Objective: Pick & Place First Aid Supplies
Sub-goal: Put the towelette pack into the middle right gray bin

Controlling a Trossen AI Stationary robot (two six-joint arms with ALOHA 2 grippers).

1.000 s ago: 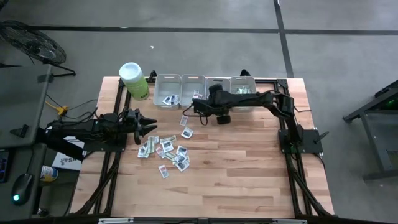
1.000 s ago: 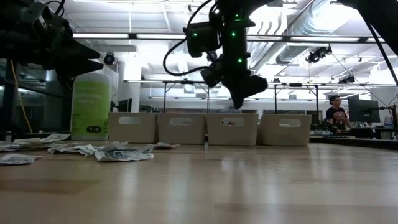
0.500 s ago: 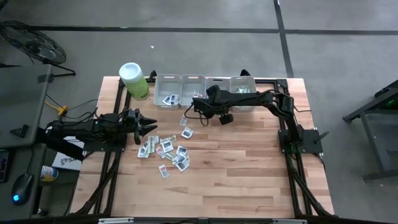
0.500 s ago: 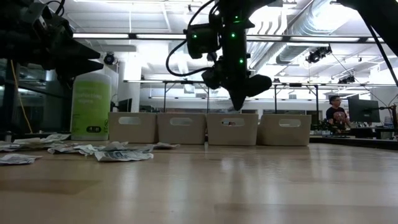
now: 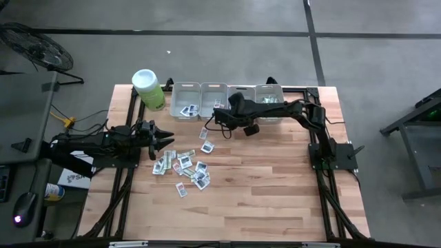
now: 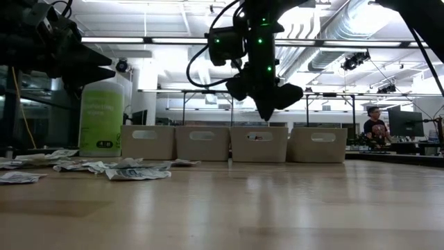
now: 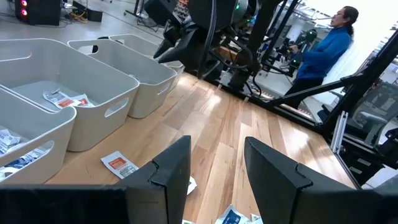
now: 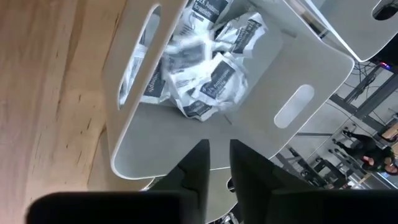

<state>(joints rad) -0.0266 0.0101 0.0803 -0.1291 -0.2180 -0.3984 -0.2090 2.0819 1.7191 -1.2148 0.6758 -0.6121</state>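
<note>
Many small flat packets (image 5: 186,165) lie scattered on the wooden table between the arms, also seen in the low view as a flat heap of packets (image 6: 125,168). Two more packets (image 5: 206,140) lie nearer the bins. My left gripper (image 5: 169,141) hovers open at the left edge of the pile. My right gripper (image 5: 250,129) hangs over the third grey bin from the left, fingers pointing down (image 6: 267,114). Its fingers (image 8: 219,146) stand a narrow gap apart with nothing between them.
Four grey bins (image 5: 227,88) stand in a row at the far edge. The leftmost bin (image 5: 186,110) and the bin (image 8: 124,162) under my right gripper hold packets (image 8: 211,81). A lime-green canister (image 5: 148,88) stands left of them. A person (image 6: 374,125) is beyond the table.
My right gripper has shifted slightly toward the bins and turned a little about its wrist. My left arm has kept still, and the packets on the table lie as before.
</note>
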